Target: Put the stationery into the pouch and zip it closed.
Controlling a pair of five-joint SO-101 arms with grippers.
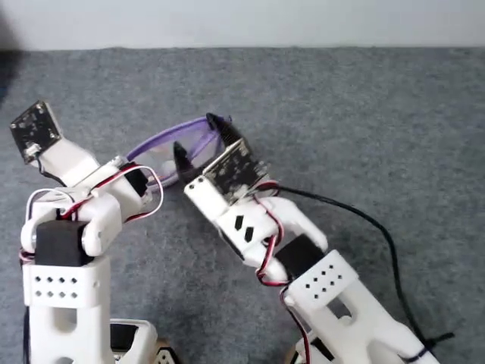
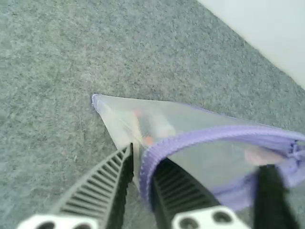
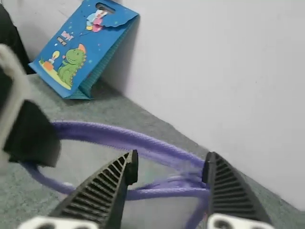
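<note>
Clear pouch [image 1: 170,140] with a purple zipper edge, held up over the grey desk [image 1: 379,106] between the two arms. The left claw [image 2: 143,160] is clenched on the zipper edge near one corner. The right claw [image 3: 171,162] is released, its jaws spread either side of the zipper band. Blurred pink and orange items [image 2: 143,129] show through the pouch's clear side. A blue gift bag [image 3: 78,52] leans against the wall [image 3: 214,71].

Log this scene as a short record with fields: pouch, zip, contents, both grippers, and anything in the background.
pouch: clear, purple-edged, held up above the grey table
zip: looks open, its two sides apart
contents: pale pink and orange shapes, too blurred to name
left gripper: shut on the pouch edge by the zip
right gripper: open, straddling the zip's end
background: blue gift bag leaning on the wall
</note>
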